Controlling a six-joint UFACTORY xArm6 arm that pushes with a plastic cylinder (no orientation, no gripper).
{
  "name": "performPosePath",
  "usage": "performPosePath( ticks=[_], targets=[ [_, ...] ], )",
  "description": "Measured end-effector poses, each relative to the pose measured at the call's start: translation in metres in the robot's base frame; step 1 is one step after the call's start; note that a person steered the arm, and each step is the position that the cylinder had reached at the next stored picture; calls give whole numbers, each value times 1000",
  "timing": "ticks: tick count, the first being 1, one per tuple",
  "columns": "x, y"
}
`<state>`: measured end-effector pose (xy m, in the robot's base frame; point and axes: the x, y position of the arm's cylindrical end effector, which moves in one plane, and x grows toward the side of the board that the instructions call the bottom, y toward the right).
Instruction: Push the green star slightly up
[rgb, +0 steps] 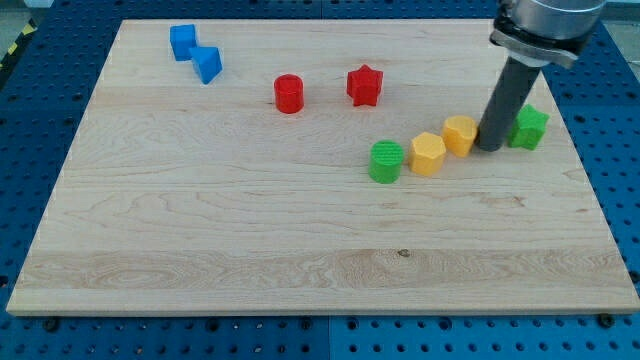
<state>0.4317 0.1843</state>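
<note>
Camera view, upright rod, my tip (490, 148) wedged between yellow block (460, 133) and green star (529, 127), no jaws visible.

Two blue blocks (195, 53), red cylinder (289, 93), red star (364, 85), green cylinder (386, 162), two yellow blocks (443, 144)

A robotics lab bench: a wooden surface (250, 220) on blue perforated mounting board (30, 130) (grid of holes).
</note>
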Motion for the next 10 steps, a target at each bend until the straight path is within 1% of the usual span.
performPosePath(
  ticks=[1,2,3,4,5,6,8,9,10],
  targets=[
    [-4,-18],
    [-5,-14],
    [15,14],
    [39,27],
    [10,59],
    [0,71],
    [-6,83],
    [-32,82],
    [-32,63]
  ],
)
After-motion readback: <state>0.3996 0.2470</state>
